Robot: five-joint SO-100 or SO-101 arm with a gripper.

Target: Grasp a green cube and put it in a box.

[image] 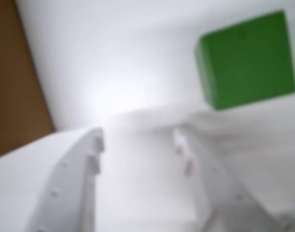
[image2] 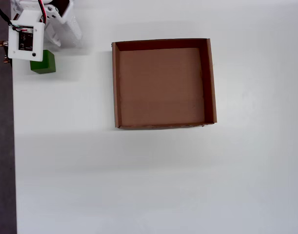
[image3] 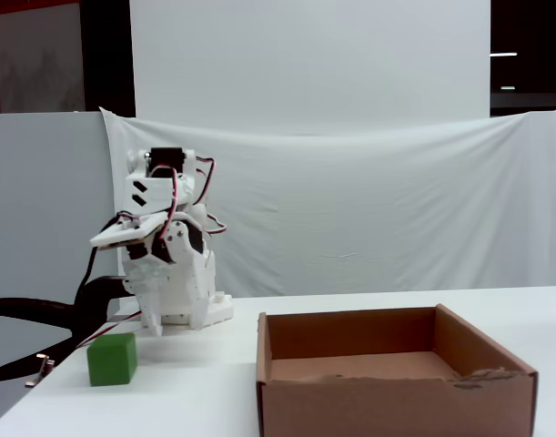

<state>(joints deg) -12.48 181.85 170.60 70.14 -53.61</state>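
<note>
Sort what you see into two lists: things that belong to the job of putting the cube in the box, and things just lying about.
Belongs to the job:
green cube, on the table
box, empty
pincer, open, holding nothing

Just lying about:
black clamp at the table edge
white cloth backdrop

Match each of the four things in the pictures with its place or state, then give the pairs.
Things:
1. green cube
2. box
3. pincer
4. table

Places or states:
A. open, nothing between its fingers
B. white, bears everything else
C. empty, near the middle of the overhead view
D. on the table by the arm's base, outside the box

Pairs: 1-D, 2-C, 3-A, 4-B
</note>
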